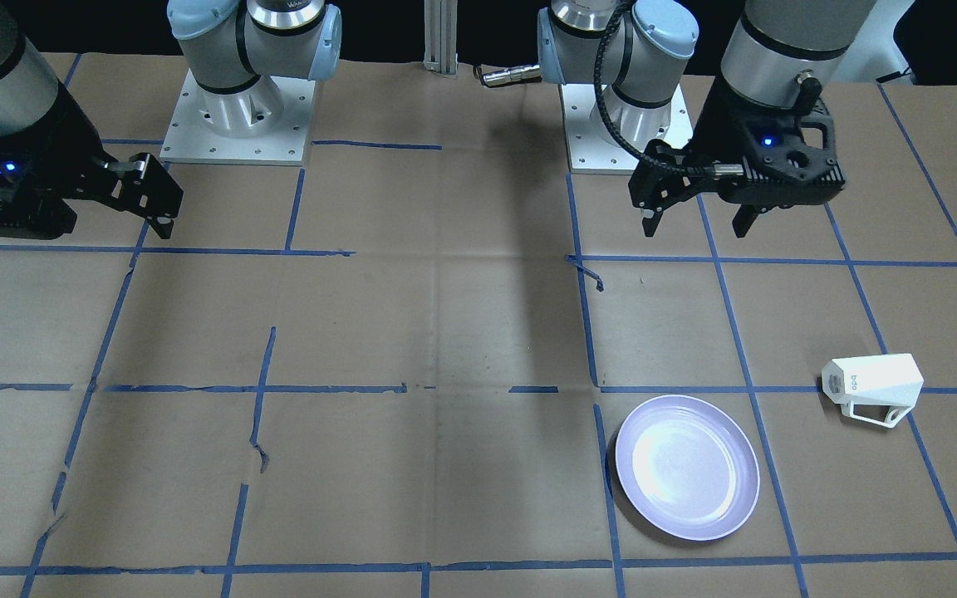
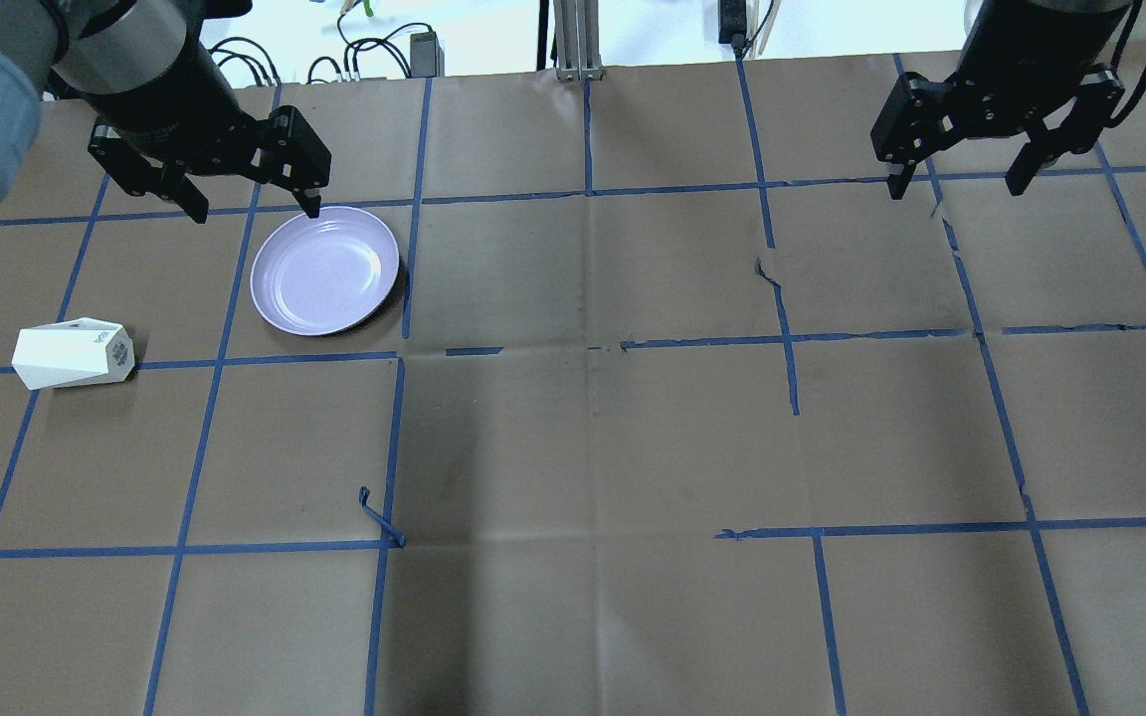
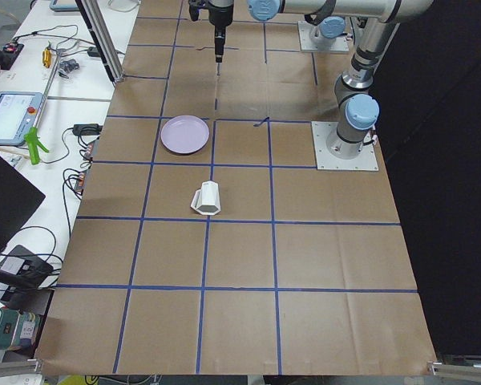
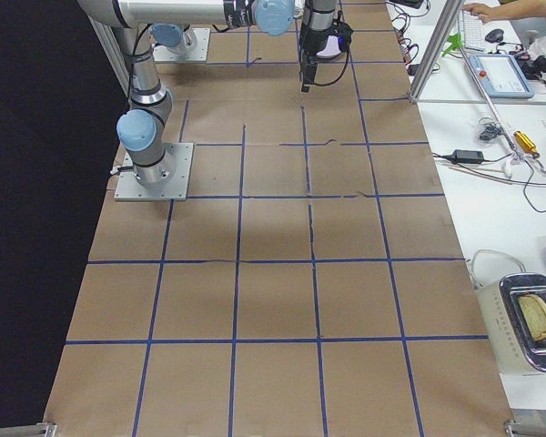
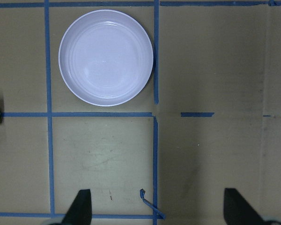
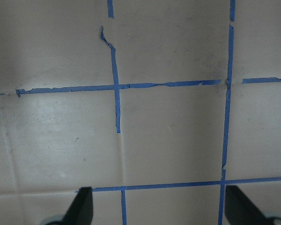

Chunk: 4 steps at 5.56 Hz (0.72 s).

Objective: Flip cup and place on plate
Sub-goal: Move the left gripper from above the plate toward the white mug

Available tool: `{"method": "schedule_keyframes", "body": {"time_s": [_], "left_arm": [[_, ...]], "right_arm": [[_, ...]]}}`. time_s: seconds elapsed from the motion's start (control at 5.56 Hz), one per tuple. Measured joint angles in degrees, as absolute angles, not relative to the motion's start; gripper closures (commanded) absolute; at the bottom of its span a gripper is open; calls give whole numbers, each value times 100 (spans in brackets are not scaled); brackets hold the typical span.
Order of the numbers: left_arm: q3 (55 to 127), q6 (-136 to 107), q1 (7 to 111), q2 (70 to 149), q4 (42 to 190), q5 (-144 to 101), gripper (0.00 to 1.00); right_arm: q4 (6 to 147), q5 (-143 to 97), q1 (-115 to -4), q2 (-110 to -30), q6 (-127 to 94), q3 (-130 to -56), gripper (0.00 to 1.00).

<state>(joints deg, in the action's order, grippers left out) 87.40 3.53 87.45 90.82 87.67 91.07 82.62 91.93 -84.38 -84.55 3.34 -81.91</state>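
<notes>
cup (image 2: 73,354) on its side, plate (image 2: 325,270) nearby, not touching

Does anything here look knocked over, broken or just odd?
Yes. The white cup lies tipped on its side on the table, apart from the lavender plate. The blue tape grid is ragged too: one loose strip sits askew off its line, and several lines are torn or gapped. Nothing looks spilled.
</notes>
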Motion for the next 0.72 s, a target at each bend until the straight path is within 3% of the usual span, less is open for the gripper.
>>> {"method": "schedule_keyframes", "body": {"time_s": [0.72], "left_arm": [[8674, 2717, 6910, 8885, 9330, 9103, 1]], "right_arm": [[8262, 9193, -8438, -8455, 334, -8191, 0]]}}
